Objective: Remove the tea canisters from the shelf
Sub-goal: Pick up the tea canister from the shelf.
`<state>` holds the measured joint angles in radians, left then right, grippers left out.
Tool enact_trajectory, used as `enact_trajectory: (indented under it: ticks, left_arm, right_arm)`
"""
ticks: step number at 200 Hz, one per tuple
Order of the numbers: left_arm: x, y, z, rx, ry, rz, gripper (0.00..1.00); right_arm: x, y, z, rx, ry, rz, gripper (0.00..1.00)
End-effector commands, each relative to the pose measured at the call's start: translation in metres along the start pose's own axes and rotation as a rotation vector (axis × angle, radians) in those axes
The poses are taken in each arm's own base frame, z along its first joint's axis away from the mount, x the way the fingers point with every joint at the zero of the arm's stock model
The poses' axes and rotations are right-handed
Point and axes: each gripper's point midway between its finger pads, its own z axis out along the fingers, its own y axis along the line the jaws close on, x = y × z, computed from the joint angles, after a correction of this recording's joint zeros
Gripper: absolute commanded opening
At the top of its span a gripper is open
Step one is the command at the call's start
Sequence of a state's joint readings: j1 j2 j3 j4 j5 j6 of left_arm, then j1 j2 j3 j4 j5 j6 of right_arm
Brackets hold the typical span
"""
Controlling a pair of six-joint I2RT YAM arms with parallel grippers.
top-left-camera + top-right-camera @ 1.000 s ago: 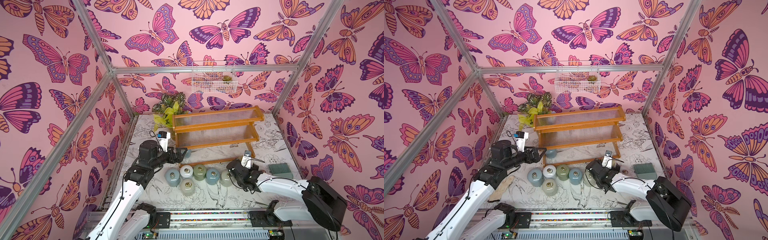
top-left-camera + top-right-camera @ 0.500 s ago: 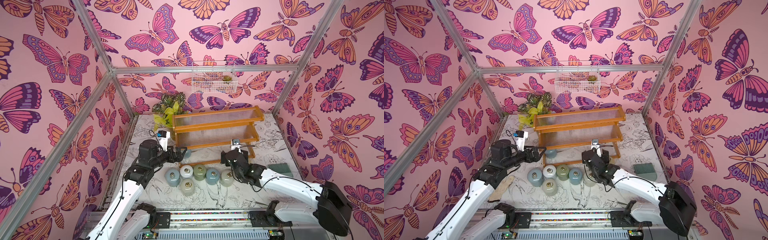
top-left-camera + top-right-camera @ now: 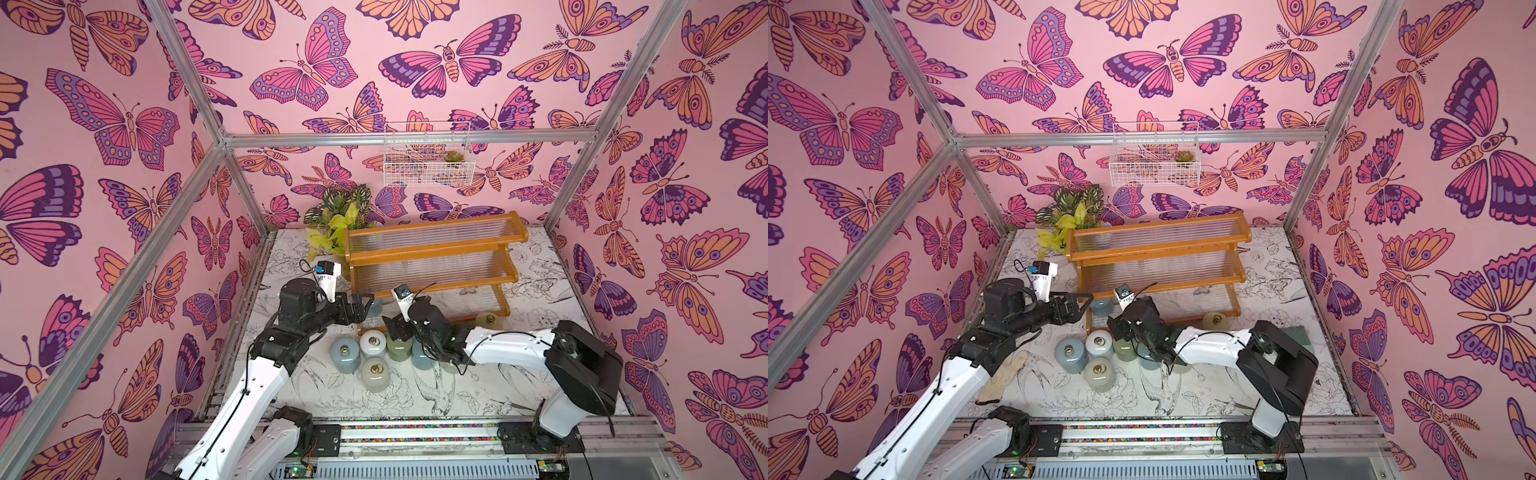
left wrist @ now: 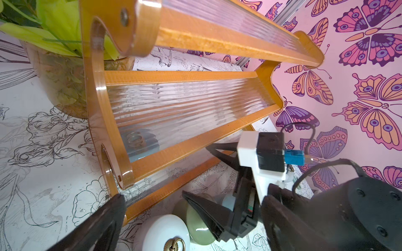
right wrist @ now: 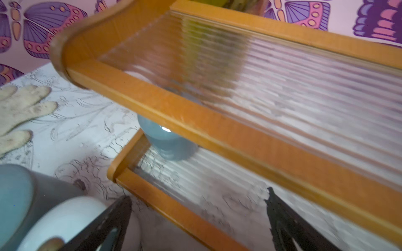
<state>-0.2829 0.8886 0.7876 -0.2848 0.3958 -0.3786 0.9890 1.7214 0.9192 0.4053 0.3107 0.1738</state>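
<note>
Pink butterfly walls close in a bench (image 3: 415, 395) printed with line drawings. The right gripper (image 5: 199, 195) is spread wide with nothing between its fingers. It points at the lowest tier of the shelf (image 3: 432, 249), where a blue canister (image 5: 171, 143) stands at the left end. The left gripper (image 3: 363, 305), also spread and empty, hovers right by that same canister. Several canisters (image 3: 372, 343) stand clustered on the bench in front of the shelf. A cream canister (image 3: 488, 320) sits on the bench by the shelf's right end.
</note>
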Motion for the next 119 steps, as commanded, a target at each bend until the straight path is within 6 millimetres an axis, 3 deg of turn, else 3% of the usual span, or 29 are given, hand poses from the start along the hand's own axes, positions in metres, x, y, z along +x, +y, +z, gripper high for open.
enact_trajectory:
  ticks: [1,25,119]
  left_arm:
    - [-0.002,-0.005,-0.003,0.017,-0.015,0.027,1.00]
    - [0.000,-0.005,-0.003,0.021,-0.011,0.024,1.00]
    - [0.008,-0.004,0.000,0.030,0.013,0.017,1.00]
  right_arm:
    - [-0.022,0.016,0.016,-0.047,-0.085,0.011,0.99]
    - [-0.022,0.022,0.034,-0.047,-0.098,0.010,0.99]
    - [-0.029,0.034,0.070,-0.042,-0.132,0.008,0.99]
